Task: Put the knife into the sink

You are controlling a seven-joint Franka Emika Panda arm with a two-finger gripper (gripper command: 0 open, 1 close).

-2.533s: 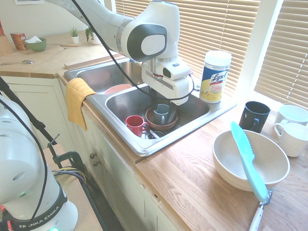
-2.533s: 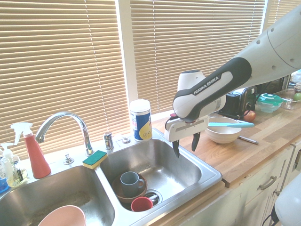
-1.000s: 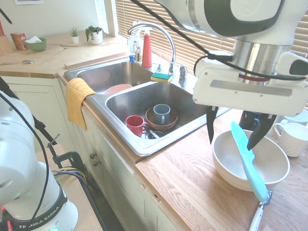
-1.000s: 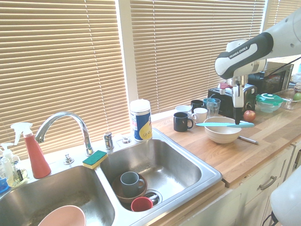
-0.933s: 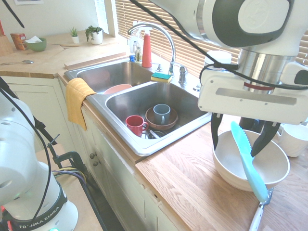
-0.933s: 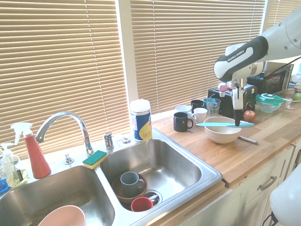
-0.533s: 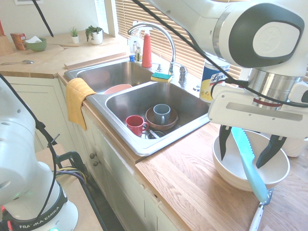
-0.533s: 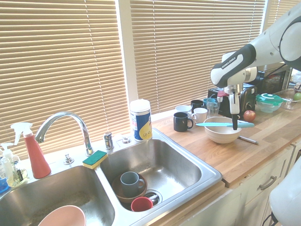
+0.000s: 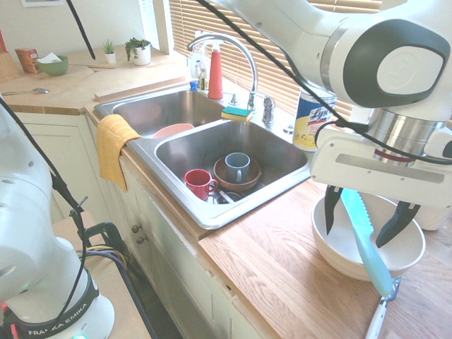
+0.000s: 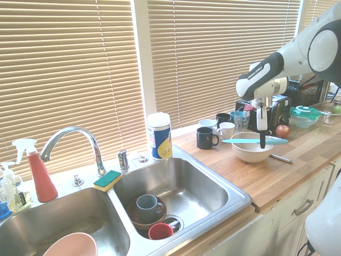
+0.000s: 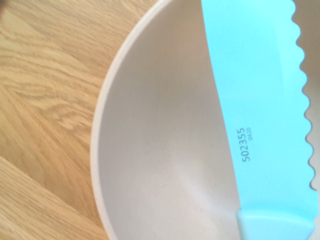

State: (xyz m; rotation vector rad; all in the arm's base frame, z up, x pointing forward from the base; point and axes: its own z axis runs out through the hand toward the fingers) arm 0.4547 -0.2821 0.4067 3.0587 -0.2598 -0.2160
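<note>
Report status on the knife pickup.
Gripper open, fingers astride knife, not gripping. Knife lying across big bowl, outside sink. Red mug and brown bowl already occupy near basin.

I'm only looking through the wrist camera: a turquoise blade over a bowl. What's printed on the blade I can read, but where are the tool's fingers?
Observer: The tool is open, one finger on each side of the bread knife.
Operator: And what's beyond the bowl?
Observer: Along the window side stands a black mug.
Operator: Is anything already in the sink?
Observer: Yes, a red mug is in one basin of the sink.
</note>
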